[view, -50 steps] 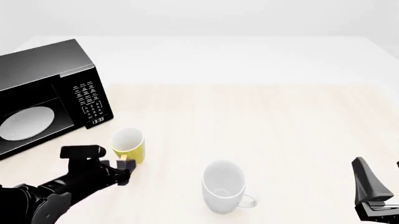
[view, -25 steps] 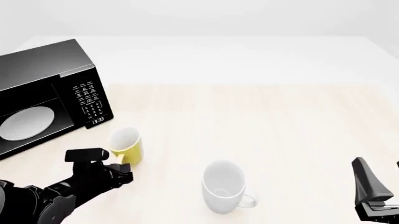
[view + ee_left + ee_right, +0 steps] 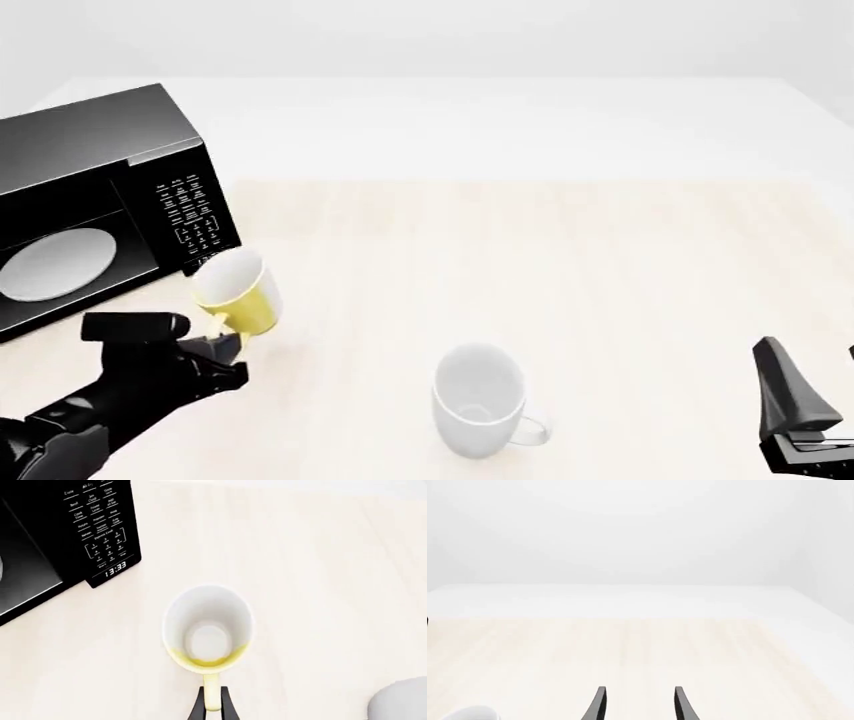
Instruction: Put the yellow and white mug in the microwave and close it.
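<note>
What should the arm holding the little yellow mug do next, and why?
Probably carry it a little farther toward the microwave's opening. The left gripper is shut on the yellow and white mug's handle, and the mug hangs tilted just in front of the keypad, not yet inside. The white turntable plate shows in the cavity, so the door seems open.

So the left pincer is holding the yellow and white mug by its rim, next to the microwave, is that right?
Not quite. The left pincer holds the yellow and white mug by its handle, not its rim, as the left wrist view shows. It is indeed next to the microwave.
</note>
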`<state>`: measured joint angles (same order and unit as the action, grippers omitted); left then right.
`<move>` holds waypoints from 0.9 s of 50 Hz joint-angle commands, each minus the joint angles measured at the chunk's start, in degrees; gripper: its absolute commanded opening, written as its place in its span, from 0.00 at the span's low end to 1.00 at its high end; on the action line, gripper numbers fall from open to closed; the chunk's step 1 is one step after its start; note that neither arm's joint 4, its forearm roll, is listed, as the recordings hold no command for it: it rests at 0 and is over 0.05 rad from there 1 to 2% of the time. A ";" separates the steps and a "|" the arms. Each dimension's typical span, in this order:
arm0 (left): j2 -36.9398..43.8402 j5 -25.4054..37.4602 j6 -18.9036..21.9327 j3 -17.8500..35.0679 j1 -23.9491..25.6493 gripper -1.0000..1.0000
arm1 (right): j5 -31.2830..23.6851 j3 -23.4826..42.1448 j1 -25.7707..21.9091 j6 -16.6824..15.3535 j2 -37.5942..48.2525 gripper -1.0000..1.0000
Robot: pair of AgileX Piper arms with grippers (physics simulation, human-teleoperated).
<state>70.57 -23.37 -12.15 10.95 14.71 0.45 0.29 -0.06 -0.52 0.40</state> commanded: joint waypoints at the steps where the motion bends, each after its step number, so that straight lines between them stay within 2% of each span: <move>1: -10.91 3.83 8.27 -1.86 -5.25 0.00 | 0.00 0.00 0.00 0.01 0.01 1.00; 9: -14.49 4.38 10.72 -3.33 -8.74 0.00 | 0.00 0.00 0.01 -0.01 -0.02 1.00; 25: -15.26 2.62 12.00 -5.30 -15.28 0.00 | 0.09 0.00 0.01 0.04 0.12 1.00; 45: -14.92 -1.39 13.95 -7.45 -28.55 0.00 | 0.11 0.02 0.00 0.02 0.13 1.00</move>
<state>55.94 -23.15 0.73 4.15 -7.94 0.58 0.30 -0.05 -0.50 0.55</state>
